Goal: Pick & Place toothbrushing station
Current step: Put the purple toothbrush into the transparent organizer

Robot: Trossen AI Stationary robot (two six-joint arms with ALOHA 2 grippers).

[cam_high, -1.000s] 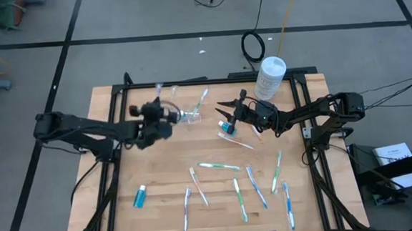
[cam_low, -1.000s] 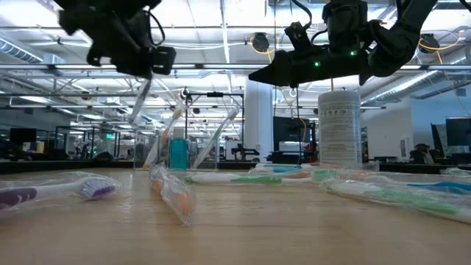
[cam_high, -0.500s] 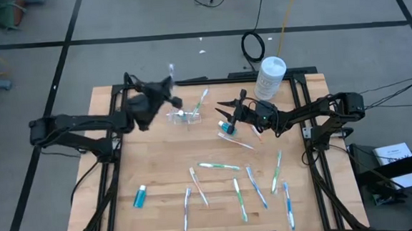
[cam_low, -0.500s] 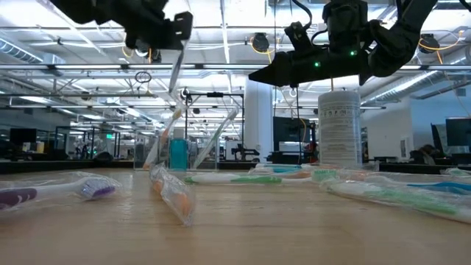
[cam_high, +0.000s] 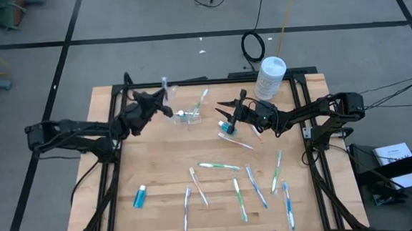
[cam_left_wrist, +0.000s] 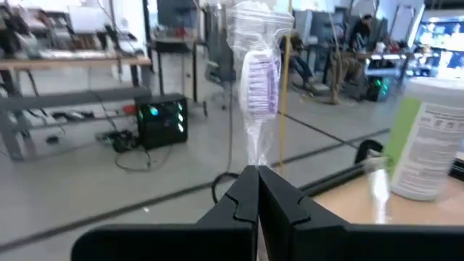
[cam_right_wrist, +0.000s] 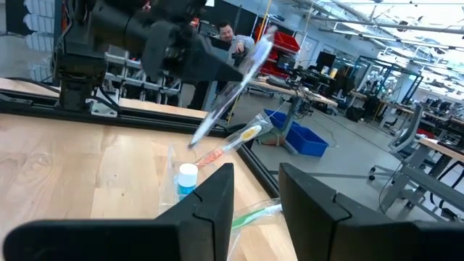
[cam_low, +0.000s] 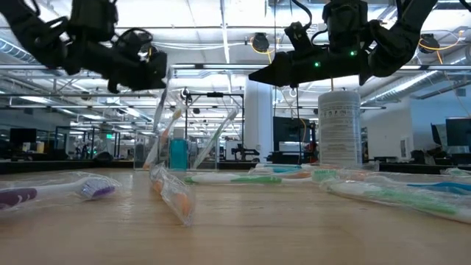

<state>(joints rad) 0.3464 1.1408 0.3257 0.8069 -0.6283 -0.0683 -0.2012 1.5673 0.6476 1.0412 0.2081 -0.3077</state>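
The toothbrushing station (cam_high: 185, 117), a small clear holder, stands on the wooden table at the far middle. It holds a green toothbrush (cam_high: 203, 98), an orange one (cam_right_wrist: 232, 147) and a white-capped blue tube (cam_right_wrist: 186, 177). My left gripper (cam_high: 161, 106) hovers just left of it, shut on a plastic-wrapped toothbrush (cam_left_wrist: 259, 80) with purple bristles. My right gripper (cam_high: 222, 109) hangs open to the right of the station, above the table, with nothing between its fingers (cam_right_wrist: 210, 196). My left gripper pinches the wrapped toothbrush's handle (cam_left_wrist: 255, 156) between its two shut fingers, below the bristle head. The fingers lie level and across the brush. The brush stands steeply, head up and clear of the table. Its lower end (cam_right_wrist: 194, 141) hangs close by the station.
A white round tub (cam_high: 269, 77) stands at the far right corner. Several wrapped toothbrushes (cam_high: 239, 196) lie spread over the near half of the table, and a teal tube (cam_high: 139, 197) lies near left. A white-capped teal tube lies under my right gripper.
My left gripper, shut on the toothbrush throughout, first rose and swung toward the far edge, then came back down and drew toward the table's left. Its wrist has turned, and the brush has swung with it to stand steeply, head up, beside the station.
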